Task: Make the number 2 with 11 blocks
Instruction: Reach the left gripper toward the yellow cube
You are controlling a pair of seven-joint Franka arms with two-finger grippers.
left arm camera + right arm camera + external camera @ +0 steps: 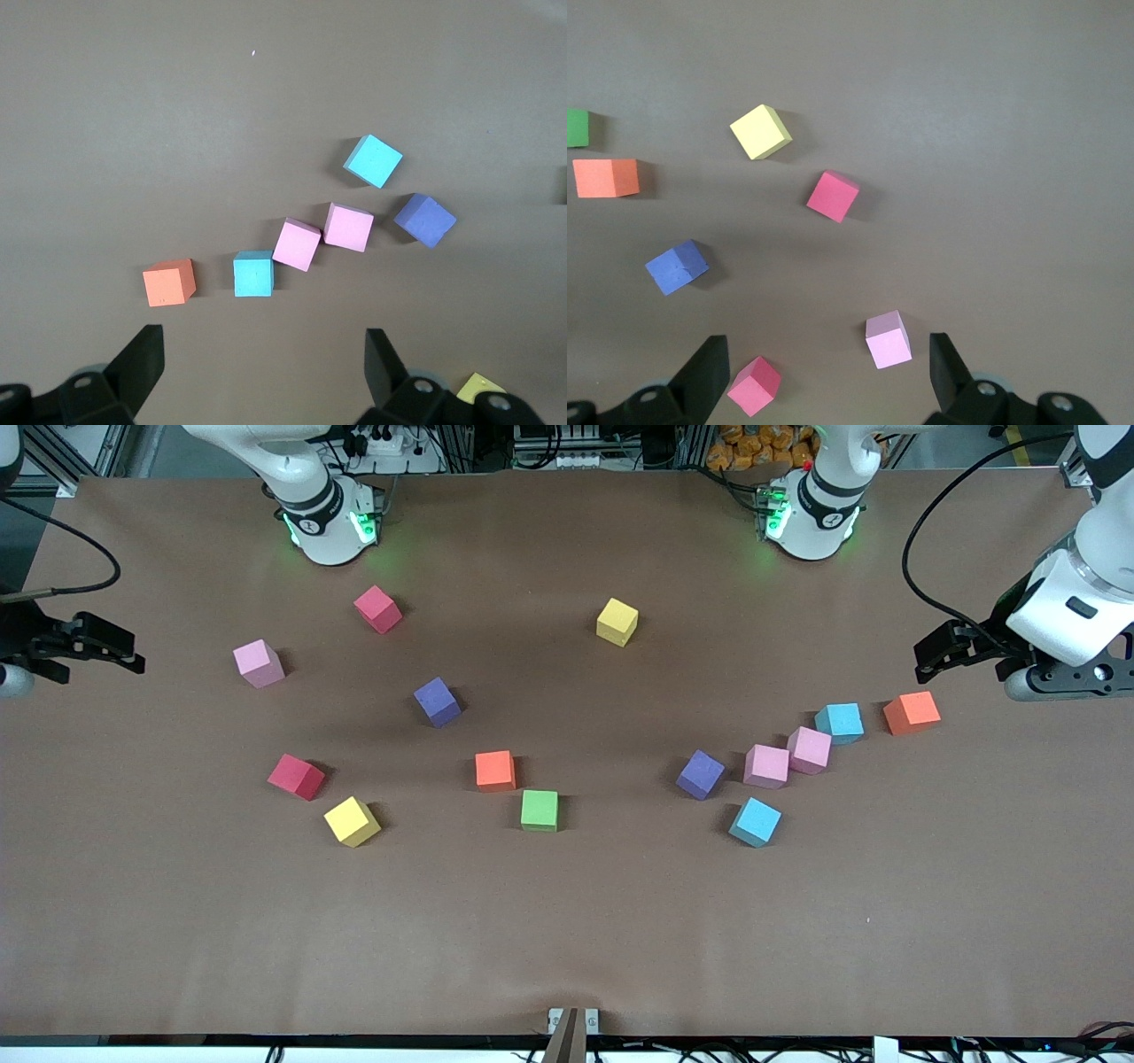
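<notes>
Several blocks lie scattered on the brown table; no number 2 shows. Toward the left arm's end lie an orange block (912, 712) (168, 282), a light blue block (839, 722) (252, 273), two pink blocks (809, 749) (766, 765), a purple block (701, 773) and another light blue one (755, 821). A pink block (259, 662) (888, 340) and a red block (377, 608) (754, 386) lie toward the right arm's end. My left gripper (930, 654) (264, 354) hangs open and empty above its end of the table. My right gripper (124, 651) (828, 359) hangs open and empty at the other end.
In the middle lie a yellow block (617, 621), a purple one (437, 701), orange (494, 770) and green (539, 810). A red block (297, 776) and a yellow block (352, 821) sit nearer the front camera. A small metal bracket (573, 1020) sits at the table's near edge.
</notes>
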